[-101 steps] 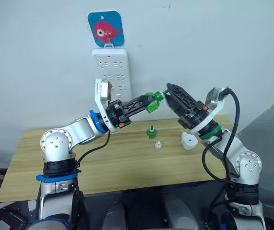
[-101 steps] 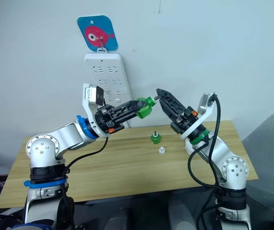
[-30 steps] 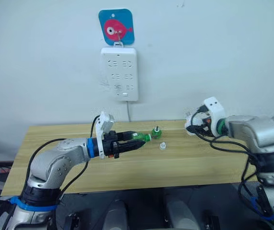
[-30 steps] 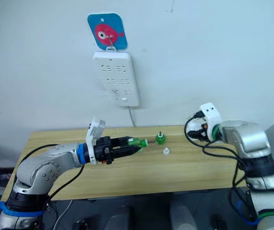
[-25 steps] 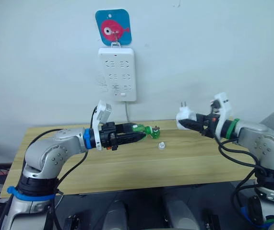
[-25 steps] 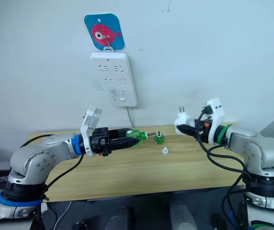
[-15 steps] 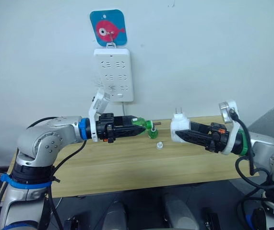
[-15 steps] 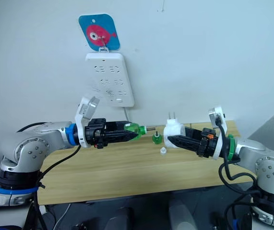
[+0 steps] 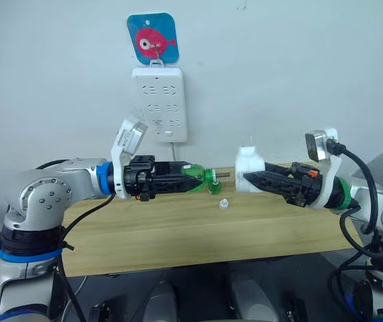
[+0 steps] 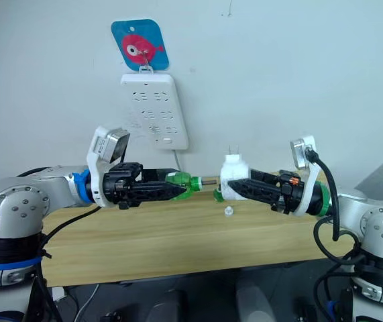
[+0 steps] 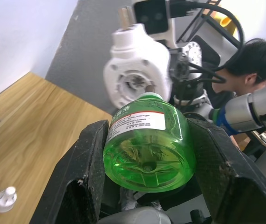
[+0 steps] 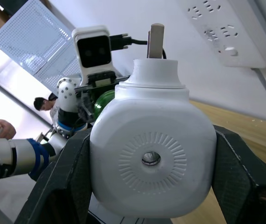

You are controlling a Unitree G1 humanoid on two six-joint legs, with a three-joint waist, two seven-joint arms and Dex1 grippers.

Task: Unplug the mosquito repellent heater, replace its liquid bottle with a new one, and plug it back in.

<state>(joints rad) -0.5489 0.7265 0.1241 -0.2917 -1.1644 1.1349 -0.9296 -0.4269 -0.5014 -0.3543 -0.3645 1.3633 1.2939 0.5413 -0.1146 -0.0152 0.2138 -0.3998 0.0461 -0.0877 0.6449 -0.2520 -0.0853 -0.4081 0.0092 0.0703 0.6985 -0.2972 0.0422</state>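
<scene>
My left gripper [image 9: 192, 181] is shut on a green liquid bottle [image 9: 196, 177], held level above the table with its wick pointing at the right arm. My right gripper [image 9: 247, 180] is shut on the white mosquito repellent heater [image 9: 249, 168], prongs up, its open underside facing the bottle. The wick tip sits at the heater's opening; whether it is inside I cannot tell. In the left wrist view the bottle [image 11: 146, 144] lines up with the heater [image 11: 135, 72]. In the right wrist view the heater [image 12: 153, 158] sits between both fingers.
Another green bottle [image 10: 218, 195] and a small white cap [image 9: 223, 203] stand on the wooden table [image 9: 144, 235] below the grippers. A white power strip [image 9: 159, 104] hangs on the wall under a fish card [image 9: 151, 39]. A person [image 11: 256, 60] sits off to the side.
The right gripper lifted the heater off the table and brought it left toward the bottle. The gap between wick and heater has narrowed. The left arm lowered the bottle slightly.
</scene>
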